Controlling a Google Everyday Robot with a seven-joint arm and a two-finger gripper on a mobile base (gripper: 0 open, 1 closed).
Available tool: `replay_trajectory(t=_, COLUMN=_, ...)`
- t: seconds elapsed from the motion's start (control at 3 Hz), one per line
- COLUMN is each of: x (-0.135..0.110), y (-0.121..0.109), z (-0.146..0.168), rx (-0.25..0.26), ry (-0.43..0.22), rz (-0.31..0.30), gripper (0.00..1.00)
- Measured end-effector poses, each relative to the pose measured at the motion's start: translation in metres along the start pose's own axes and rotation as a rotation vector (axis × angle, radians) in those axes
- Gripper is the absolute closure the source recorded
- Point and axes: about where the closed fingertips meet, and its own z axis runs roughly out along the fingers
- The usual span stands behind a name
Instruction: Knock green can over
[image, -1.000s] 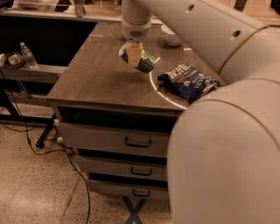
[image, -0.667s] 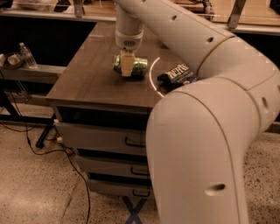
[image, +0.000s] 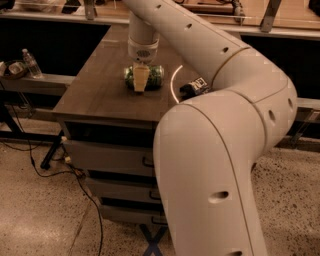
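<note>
The green can (image: 150, 78) lies on its side on the wooden tabletop (image: 100, 92), long axis running left to right. My gripper (image: 140, 80) hangs straight down from the white arm and sits right over the can's middle, its pale fingers in front of the can and covering part of it. The can's left and right ends show on either side of the fingers.
A dark chip bag (image: 195, 87) lies to the right of the can, mostly hidden behind my arm. A water bottle (image: 31, 63) stands on a low shelf at the left. Drawers (image: 107, 160) sit below the tabletop. Cables trail on the floor at the left.
The can has gone from tilted under the gripper to lying flat on its side. The gripper has moved left and toward the table's front with it.
</note>
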Motion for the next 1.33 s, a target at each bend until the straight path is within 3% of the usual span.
replay_trajectory(t=0.33, x=0.0, y=0.0, z=-0.001, rx=0.0, ry=0.0, rz=0.0, gripper=0.0)
replay_trajectory(t=1.0, x=0.045, y=-0.014, z=-0.064, rx=0.048, ry=-0.26, rz=0.175, gripper=0.0)
replay_trajectory(t=1.33, x=0.073, y=-0.005, z=-0.125, rx=0.127, ry=-0.454, rz=0.258, gripper=0.0)
